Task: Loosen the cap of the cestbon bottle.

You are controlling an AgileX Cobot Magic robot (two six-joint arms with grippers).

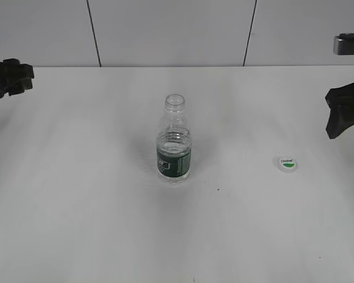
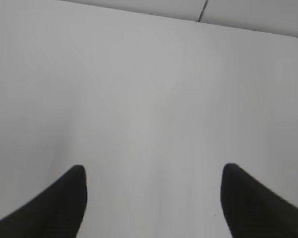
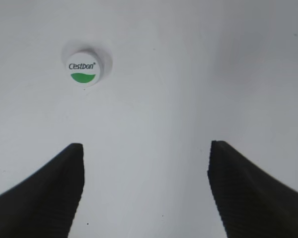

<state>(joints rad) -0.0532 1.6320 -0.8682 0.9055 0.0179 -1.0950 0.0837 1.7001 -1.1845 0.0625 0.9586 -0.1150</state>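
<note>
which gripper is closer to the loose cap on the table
The right gripper: the cap lies just below and left of it on the table, while the left gripper sits far across, beyond the bottle.

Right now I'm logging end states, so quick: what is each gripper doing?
Left gripper: open, holding nothing, only bare table beneath.
Right gripper: open, holding nothing; the cap lies on the table ahead of it.

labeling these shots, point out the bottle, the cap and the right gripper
bottle [image 1: 174, 159], exterior view, on its green label
cap [image 3: 83, 68], right wrist view, on its printed top
right gripper [image 3: 145, 191], right wrist view, midway between its open fingertips
</note>
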